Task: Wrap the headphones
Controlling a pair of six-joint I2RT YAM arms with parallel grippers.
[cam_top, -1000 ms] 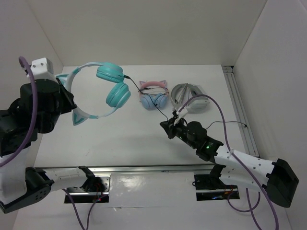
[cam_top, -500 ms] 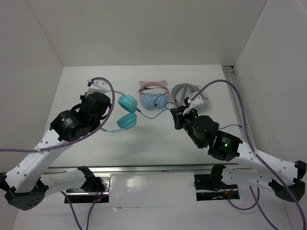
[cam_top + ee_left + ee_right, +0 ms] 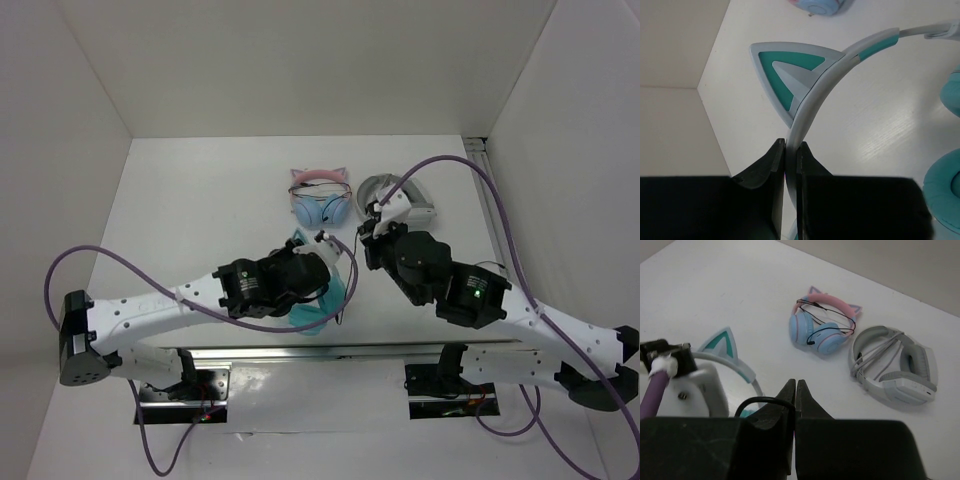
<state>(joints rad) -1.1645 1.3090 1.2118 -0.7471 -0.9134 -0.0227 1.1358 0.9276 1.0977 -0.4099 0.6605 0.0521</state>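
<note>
From above, the left arm [image 3: 190, 298] reaches across the white surface [image 3: 200, 200] and covers most of the teal cat-ear headphones [image 3: 332, 293], which hang in the air from the left tool. A pink-banded cat-ear pair [image 3: 320, 198] and a grey-white pair [image 3: 398, 200] lie side by side farther back.

At the left wrist, the left tool [image 3: 790, 150] pinches the pale headband [image 3: 812, 107] just below a teal-lined cat ear [image 3: 785, 75].

At the right wrist, the right tool [image 3: 793, 390] has its fingers pressed together. The thin dark cable [image 3: 757, 401] loops up into them and looks nipped there.

White arm links [image 3: 150, 305], black joints [image 3: 255, 285], purple cables [image 3: 450, 158], green light [image 3: 478, 293].
</note>
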